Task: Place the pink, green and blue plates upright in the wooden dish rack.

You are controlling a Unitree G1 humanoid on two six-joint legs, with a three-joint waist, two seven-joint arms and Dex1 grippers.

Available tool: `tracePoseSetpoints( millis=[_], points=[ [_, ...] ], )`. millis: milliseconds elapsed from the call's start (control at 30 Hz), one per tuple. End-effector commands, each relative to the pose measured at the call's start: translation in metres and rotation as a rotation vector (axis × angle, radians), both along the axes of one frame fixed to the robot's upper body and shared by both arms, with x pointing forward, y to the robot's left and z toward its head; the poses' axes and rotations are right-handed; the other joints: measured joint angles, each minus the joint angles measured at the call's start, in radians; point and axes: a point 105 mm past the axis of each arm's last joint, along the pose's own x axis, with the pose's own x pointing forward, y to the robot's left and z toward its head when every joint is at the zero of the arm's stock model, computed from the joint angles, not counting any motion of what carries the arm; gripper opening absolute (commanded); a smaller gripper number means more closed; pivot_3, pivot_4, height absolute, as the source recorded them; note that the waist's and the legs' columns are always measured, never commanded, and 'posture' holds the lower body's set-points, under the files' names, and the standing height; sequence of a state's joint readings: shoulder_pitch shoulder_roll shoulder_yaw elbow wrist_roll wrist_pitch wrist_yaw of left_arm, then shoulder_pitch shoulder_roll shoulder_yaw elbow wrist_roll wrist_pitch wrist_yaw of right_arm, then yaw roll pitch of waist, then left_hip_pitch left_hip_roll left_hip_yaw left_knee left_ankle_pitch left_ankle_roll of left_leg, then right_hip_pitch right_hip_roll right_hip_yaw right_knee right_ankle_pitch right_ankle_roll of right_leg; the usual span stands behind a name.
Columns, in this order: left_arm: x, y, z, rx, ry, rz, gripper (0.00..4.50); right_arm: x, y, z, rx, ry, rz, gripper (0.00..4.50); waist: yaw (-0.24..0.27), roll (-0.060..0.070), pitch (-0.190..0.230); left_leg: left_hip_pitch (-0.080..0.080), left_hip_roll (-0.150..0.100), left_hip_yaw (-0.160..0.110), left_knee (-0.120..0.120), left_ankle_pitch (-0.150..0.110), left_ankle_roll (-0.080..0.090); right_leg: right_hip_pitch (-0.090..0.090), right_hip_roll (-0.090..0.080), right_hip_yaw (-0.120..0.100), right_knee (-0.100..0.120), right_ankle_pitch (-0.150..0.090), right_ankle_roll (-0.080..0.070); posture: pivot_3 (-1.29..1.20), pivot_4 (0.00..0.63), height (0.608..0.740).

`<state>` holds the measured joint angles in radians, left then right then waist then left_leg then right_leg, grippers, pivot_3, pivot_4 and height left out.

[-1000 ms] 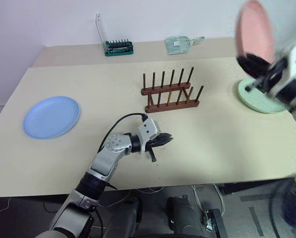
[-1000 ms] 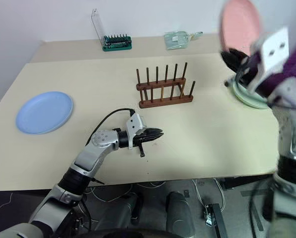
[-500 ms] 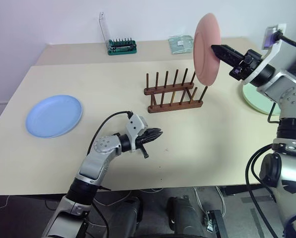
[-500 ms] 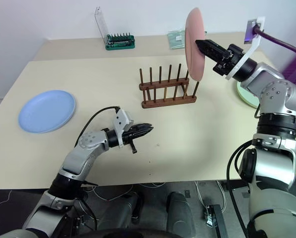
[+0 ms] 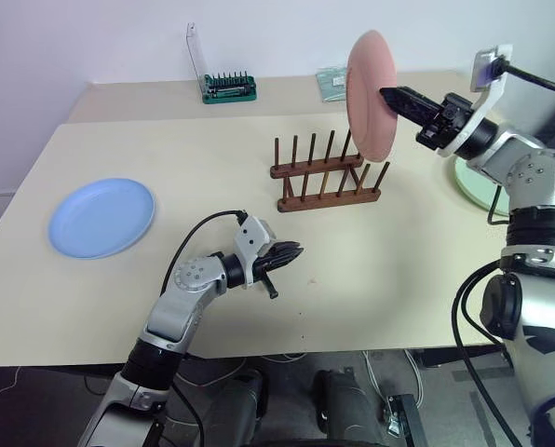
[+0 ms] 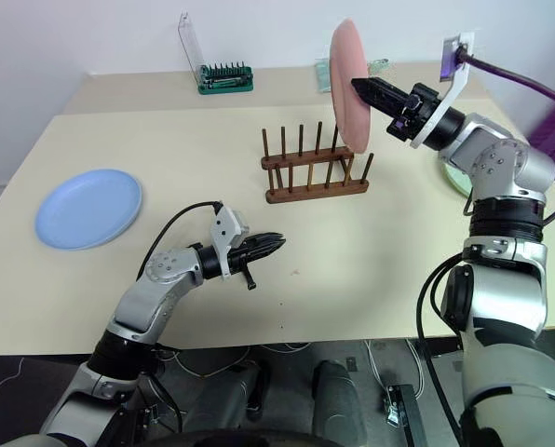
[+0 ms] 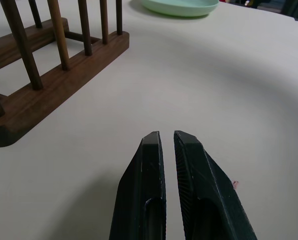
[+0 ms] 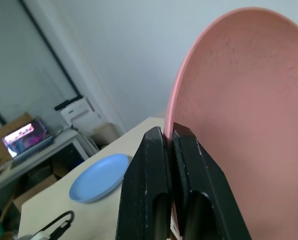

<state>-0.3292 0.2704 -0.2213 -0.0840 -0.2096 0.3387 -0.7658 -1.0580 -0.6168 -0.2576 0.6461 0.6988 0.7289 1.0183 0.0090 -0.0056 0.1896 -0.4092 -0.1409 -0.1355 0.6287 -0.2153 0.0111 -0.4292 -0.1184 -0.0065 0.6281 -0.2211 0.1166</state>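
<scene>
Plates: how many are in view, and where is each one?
3. The pink plate is held on edge by the right gripper above the rack. The blue plate lies flat at the table's left. The green plate lies at the right, partly hidden behind the right arm.

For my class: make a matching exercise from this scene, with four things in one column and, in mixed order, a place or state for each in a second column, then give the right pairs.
Things:
1. pink plate
2. blue plate
3. green plate
4. wooden dish rack

Places or states:
A. flat on the table, at its left side
B. stands mid-table with no plate between its pegs
C. held on edge in the air by the right gripper, above the rack's right end
D. flat on the table, behind the right arm

Pairs: 1-C, 2-A, 3-D, 4-B
</scene>
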Motion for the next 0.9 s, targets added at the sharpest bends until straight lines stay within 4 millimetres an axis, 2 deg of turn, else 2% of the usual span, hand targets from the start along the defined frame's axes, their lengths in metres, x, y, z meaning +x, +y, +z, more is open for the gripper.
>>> tracePoseSetpoints(
  millis=[33, 167, 200, 300, 400, 500, 700, 800, 900],
  points=[
    [-0.002, -0.003, 0.016, -0.023, -0.049, -0.028, 0.38, 0.003, -0.006, 0.021, 0.030, -0.066, -0.019, 0.04, 0.000, 0.000, 0.000, 0.000, 0.000, 0.000, 0.000, 0.000, 0.000, 0.000, 0.000, 0.000, 0.000, 0.000, 0.000, 0.00, 0.150, 0.740],
    [-0.001, -0.002, 0.016, -0.020, -0.051, -0.023, 0.38, 0.013, -0.014, 0.005, 0.048, 0.028, -0.048, 0.04, 0.000, 0.000, 0.000, 0.000, 0.000, 0.000, 0.000, 0.000, 0.000, 0.000, 0.000, 0.000, 0.000, 0.000, 0.000, 0.00, 0.150, 0.740],
    [-0.001, -0.002, 0.016, -0.019, -0.051, -0.022, 0.38, 0.015, -0.015, 0.002, 0.047, 0.042, -0.059, 0.32, 0.000, 0.000, 0.000, 0.000, 0.000, 0.000, 0.000, 0.000, 0.000, 0.000, 0.000, 0.000, 0.000, 0.000, 0.000, 0.00, 0.150, 0.740],
    [-0.002, -0.001, 0.016, -0.019, -0.051, -0.020, 0.38, 0.020, -0.021, -0.002, 0.071, 0.052, -0.099, 1.37, -0.002, 0.000, 0.000, 0.000, 0.000, 0.000, 0.000, 0.000, 0.000, 0.000, 0.000, 0.000, 0.000, 0.000, 0.000, 0.00, 0.150, 0.740],
    [-0.003, -0.001, 0.016, -0.019, -0.049, -0.019, 0.38, 0.023, -0.025, -0.001, 0.068, 0.032, -0.139, 2.92, -0.003, 0.000, 0.000, 0.000, 0.000, 0.000, 0.000, 0.000, 0.000, 0.000, 0.000, 0.000, 0.000, 0.000, 0.000, 0.00, 0.150, 0.740],
    [-0.004, -0.002, 0.015, -0.019, -0.046, -0.020, 0.38, 0.027, -0.036, 0.007, 0.035, -0.040, -0.252, 4.44, -0.003, 0.000, 0.000, 0.000, 0.000, 0.000, 0.000, 0.000, 0.000, 0.000, 0.000, 0.000, 0.000, 0.000, 0.000, 0.00, 0.150, 0.740],
    [-0.006, -0.004, 0.014, -0.019, -0.040, -0.032, 0.38, 0.023, -0.065, 0.024, 0.024, -0.157, -0.406, 4.44, -0.003, 0.000, 0.000, 0.000, 0.000, 0.000, 0.000, 0.000, 0.000, 0.000, 0.000, 0.000, 0.000, 0.000, 0.000, 0.00, 0.150, 0.740],
    [-0.005, -0.005, 0.015, -0.019, -0.040, -0.036, 0.38, 0.017, -0.108, 0.034, 0.008, -0.194, -0.598, 4.44, 0.003, 0.000, 0.000, 0.000, 0.000, 0.000, 0.000, 0.000, 0.000, 0.000, 0.000, 0.000, 0.000, 0.000, 0.000, 0.00, 0.150, 0.740],
    [-0.006, -0.006, 0.015, -0.020, -0.038, -0.039, 0.38, 0.017, -0.128, 0.025, -0.121, -0.186, -0.718, 4.44, 0.003, 0.000, 0.000, 0.000, -0.001, 0.000, 0.000, 0.000, 0.000, 0.000, 0.000, 0.000, 0.000, 0.000, 0.000, 0.00, 0.150, 0.740]
  ],
)
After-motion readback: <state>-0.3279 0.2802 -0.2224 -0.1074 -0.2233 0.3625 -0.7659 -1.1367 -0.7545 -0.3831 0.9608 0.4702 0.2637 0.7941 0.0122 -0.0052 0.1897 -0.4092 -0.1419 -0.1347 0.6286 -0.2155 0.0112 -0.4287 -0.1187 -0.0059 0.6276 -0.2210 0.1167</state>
